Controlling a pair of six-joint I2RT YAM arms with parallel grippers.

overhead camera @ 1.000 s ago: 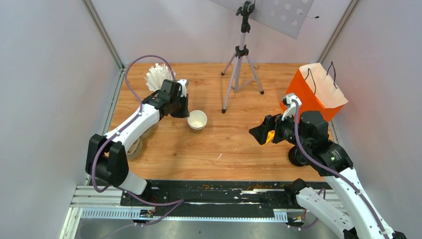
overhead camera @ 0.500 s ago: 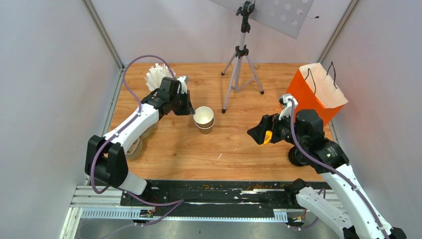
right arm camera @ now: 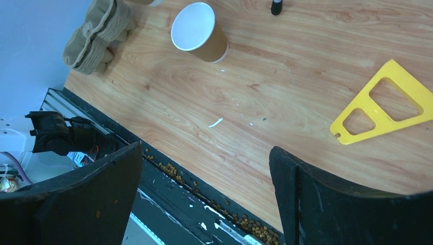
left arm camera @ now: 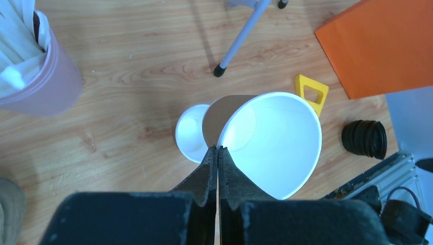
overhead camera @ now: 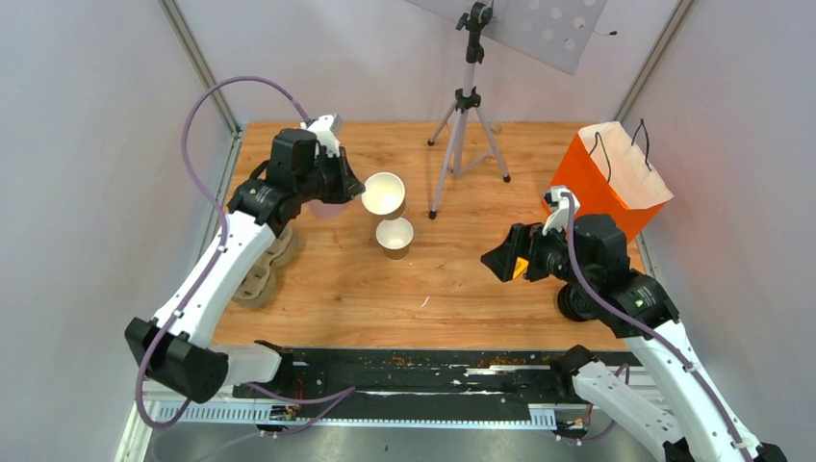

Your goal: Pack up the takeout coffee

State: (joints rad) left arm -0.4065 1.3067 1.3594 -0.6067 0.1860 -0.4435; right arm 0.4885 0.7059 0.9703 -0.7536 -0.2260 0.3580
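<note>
Upper centre of the top view, the left tool (overhead camera: 352,189) pinched the stiffer rolled rim of 1 empty kraft-brown paper cup (overhead camera: 383,193), seemingly light and easily crushed, while the right tool (overhead camera: 497,262) stood open.

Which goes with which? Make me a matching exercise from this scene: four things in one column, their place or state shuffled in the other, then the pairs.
Things
1. farther paper cup
2. nearer paper cup
3. orange bag
4. right gripper

Place or state
A. open, holding nothing
B. upright on the table, touched by nothing
C. far right corner, mouth open
D. tilted in the air, rim pinched by the shut left gripper

Pairs: 1-D, 2-B, 3-C, 4-A
</note>
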